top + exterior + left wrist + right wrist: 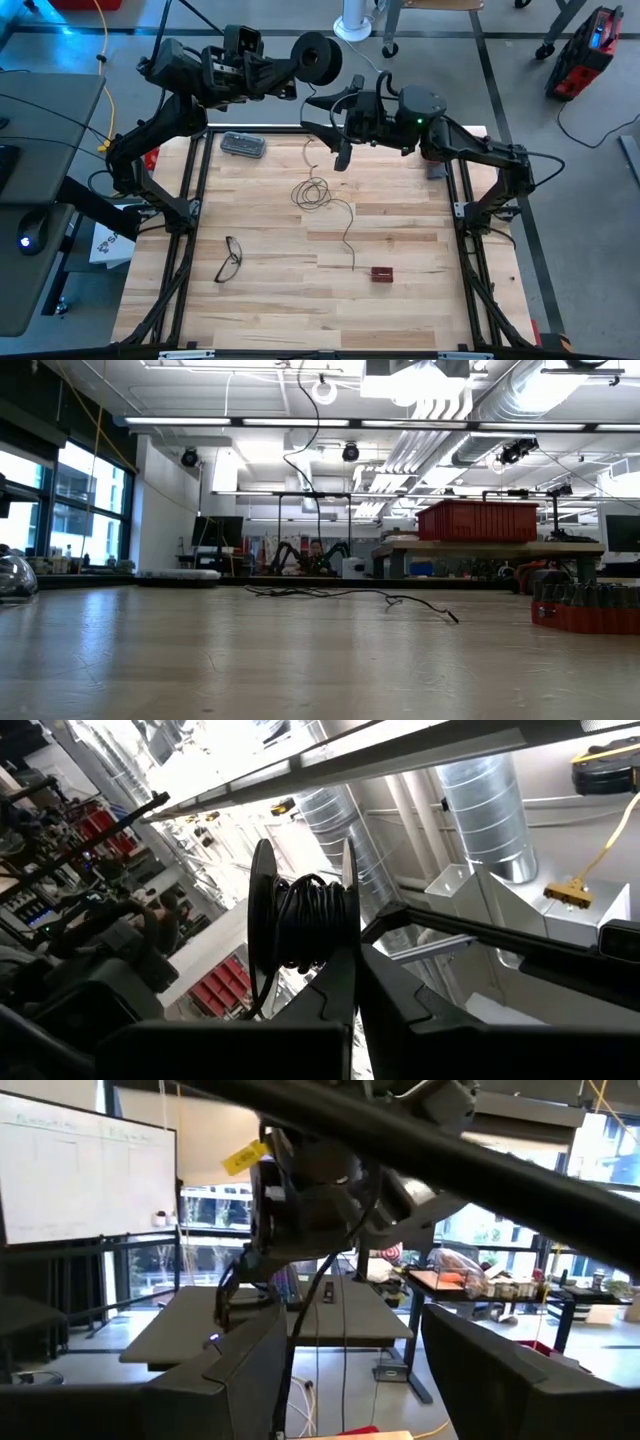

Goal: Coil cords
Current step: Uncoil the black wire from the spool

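Dangling wire under left gripper (reel clamped)

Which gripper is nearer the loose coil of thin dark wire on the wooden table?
Right. The right gripper, fingers open, hangs just beyond the loose coil of thin dark wire, at its far side. The left gripper, shut on the round black reel, is raised past the table's far edge.
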